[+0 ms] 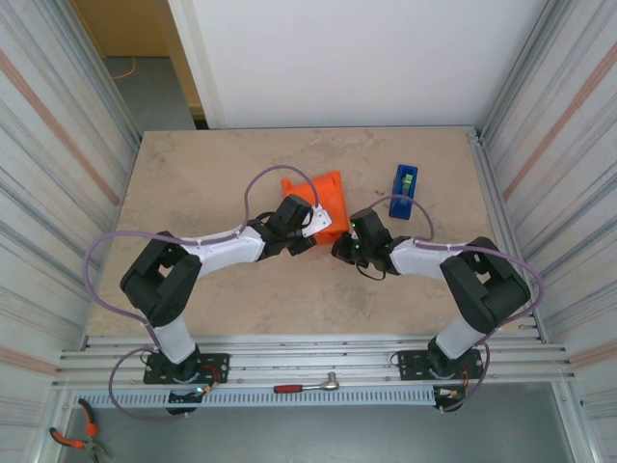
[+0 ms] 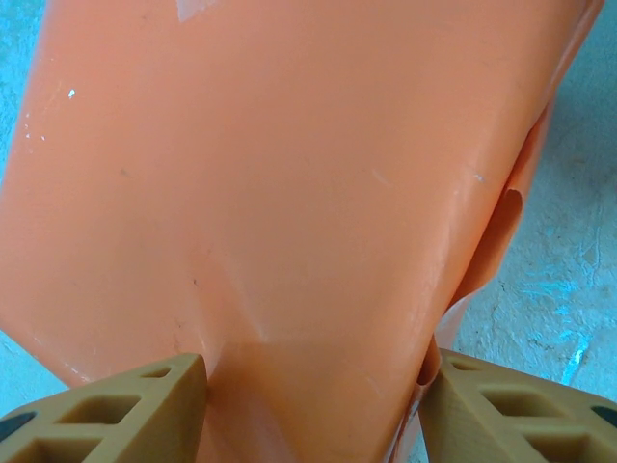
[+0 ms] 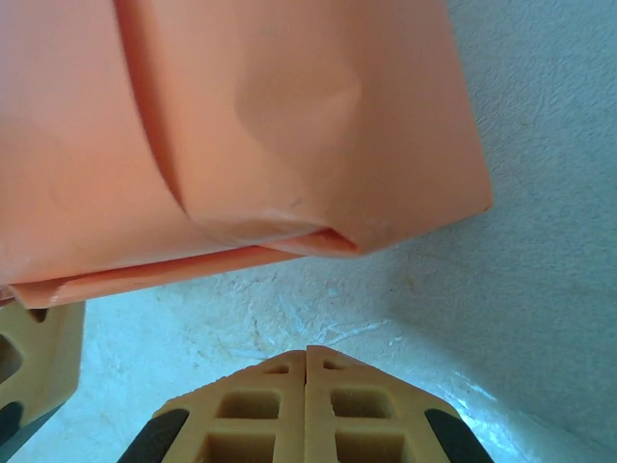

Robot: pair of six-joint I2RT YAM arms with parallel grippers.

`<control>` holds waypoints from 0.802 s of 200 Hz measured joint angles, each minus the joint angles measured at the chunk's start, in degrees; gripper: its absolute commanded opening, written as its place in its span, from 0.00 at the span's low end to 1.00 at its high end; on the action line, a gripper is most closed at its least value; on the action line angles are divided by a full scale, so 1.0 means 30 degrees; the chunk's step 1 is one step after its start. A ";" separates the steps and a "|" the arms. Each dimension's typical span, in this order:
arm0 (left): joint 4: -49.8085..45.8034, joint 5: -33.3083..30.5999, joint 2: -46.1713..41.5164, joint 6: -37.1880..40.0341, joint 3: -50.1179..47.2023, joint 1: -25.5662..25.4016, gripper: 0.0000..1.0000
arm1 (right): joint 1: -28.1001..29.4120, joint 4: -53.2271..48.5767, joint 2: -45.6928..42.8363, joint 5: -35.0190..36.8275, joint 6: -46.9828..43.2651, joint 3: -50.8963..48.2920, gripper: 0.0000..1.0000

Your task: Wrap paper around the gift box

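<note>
The orange paper (image 1: 326, 196) lies folded into a bundle at the middle of the table; the gift box is hidden under it. In the left wrist view the paper (image 2: 289, 193) lies between my tan fingers (image 2: 125, 405). My left gripper (image 2: 313, 410) (image 1: 310, 230) is part open around this wrapped bundle at its near left end. My right gripper (image 3: 307, 362) (image 1: 340, 249) is shut with nothing in it. Its tips rest over bare table just short of the paper's folded near edge (image 3: 241, 125).
A blue tape dispenser (image 1: 405, 190) stands right of the bundle. The beige table (image 1: 193, 183) has free room on its left half and at the back. Corrugated walls close both sides. A ratchet (image 1: 307, 387) lies on the front rail.
</note>
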 measured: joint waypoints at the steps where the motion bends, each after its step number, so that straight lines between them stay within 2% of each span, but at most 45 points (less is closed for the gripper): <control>1: 0.0000 0.0000 0.0000 0.0000 0.0000 0.0000 0.59 | 0.0000 0.0007 0.0015 0.0007 0.0000 0.0000 0.00; 69: 0.0058 0.0138 0.0000 -0.0029 -0.0007 0.0000 0.59 | -0.0736 -0.0474 0.1166 -0.0605 -0.0444 0.2113 0.00; 102: 0.0109 0.0197 0.0000 -0.0168 -0.0007 0.0000 0.59 | -0.1574 -0.1909 -0.0219 -0.1064 -0.0984 0.2244 0.00; 118: 0.0117 0.0204 0.0000 -0.0233 -0.0007 0.0000 0.59 | -0.2681 -0.2659 -0.1603 -0.1348 -0.1217 0.2091 0.00; 133: 0.0117 0.0211 0.0000 -0.0313 -0.0015 0.0000 0.59 | -0.4306 -0.3220 -0.3096 -0.1566 -0.1501 0.1785 0.10; 160: 0.0138 0.0284 0.0000 -0.0379 -0.0022 0.0051 0.59 | -0.8174 -0.4102 -0.4714 -0.2339 -0.2127 0.1785 0.39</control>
